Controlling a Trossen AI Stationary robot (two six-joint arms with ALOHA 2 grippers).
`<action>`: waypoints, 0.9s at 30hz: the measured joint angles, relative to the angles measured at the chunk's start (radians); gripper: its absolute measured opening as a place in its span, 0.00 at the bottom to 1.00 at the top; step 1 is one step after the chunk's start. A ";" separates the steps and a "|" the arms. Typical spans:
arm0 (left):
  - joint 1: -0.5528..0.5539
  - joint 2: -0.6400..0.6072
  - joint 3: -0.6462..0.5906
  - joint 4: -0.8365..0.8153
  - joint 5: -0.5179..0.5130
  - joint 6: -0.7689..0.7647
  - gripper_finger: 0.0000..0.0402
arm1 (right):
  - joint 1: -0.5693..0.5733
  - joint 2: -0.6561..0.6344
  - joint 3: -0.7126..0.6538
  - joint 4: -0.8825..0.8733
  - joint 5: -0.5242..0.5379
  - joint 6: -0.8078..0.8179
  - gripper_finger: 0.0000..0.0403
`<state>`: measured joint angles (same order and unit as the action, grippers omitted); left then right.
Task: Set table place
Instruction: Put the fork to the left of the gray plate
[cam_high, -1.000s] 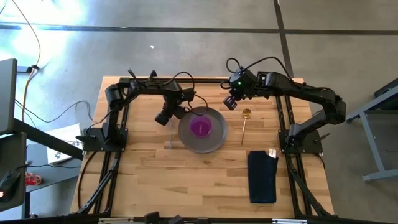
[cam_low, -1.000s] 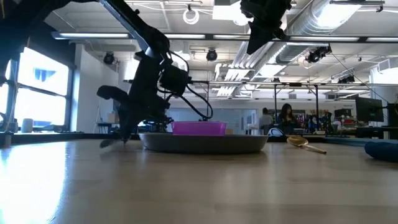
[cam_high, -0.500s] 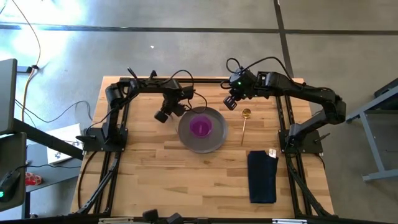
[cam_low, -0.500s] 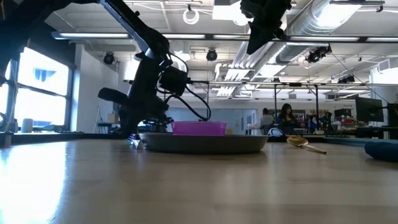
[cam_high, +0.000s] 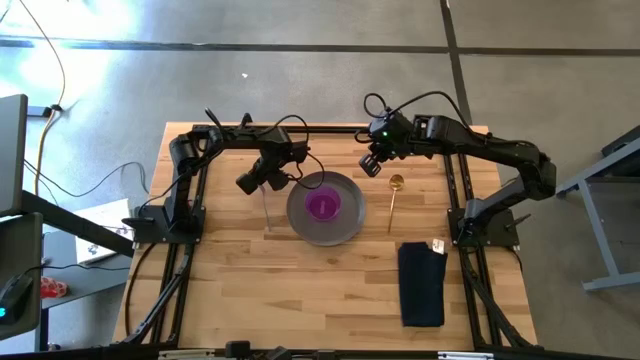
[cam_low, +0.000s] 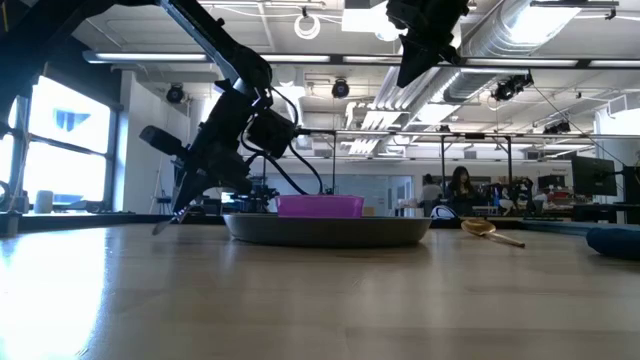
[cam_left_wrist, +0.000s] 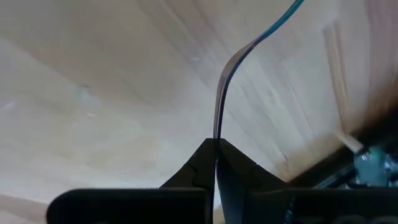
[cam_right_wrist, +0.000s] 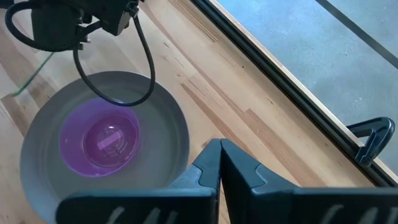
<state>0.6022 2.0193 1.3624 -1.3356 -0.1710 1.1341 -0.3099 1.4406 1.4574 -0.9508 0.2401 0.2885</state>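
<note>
1. The left tool (cam_high: 262, 185) pinches the fork (cam_left_wrist: 231, 68) by one end, beside the grey plate (cam_high: 345, 222) on the desk (cam_high: 300, 285).
2. The fork slants down, its far end at the wood.
3. The purple bowl (cam_high: 322, 205) sits in the plate.
4. The right tool (cam_high: 371, 166), pressed together and empty, hangs above the gold spoon (cam_high: 394, 199).
5. The navy napkin (cam_high: 421, 284) lies near the desk's front right.

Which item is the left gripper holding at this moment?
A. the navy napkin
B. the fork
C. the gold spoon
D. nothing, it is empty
B: the left gripper is shut on the fork, which runs out from between its fingers in the left wrist view, while the gold spoon and navy napkin lie on the table.
</note>
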 joint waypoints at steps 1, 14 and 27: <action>0.000 0.000 0.000 -0.003 -0.005 0.010 0.00 | 0.000 0.000 0.000 0.000 0.000 0.002 0.00; -0.002 0.000 0.000 0.114 -0.004 0.040 0.00 | 0.000 0.000 0.000 -0.003 -0.005 0.010 0.00; 0.000 0.000 0.000 0.140 0.009 -0.016 0.07 | 0.000 0.000 0.000 -0.005 -0.007 0.002 0.00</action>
<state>0.6022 2.0190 1.3624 -1.1956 -0.1616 1.1180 -0.3096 1.4406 1.4574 -0.9556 0.2329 0.2907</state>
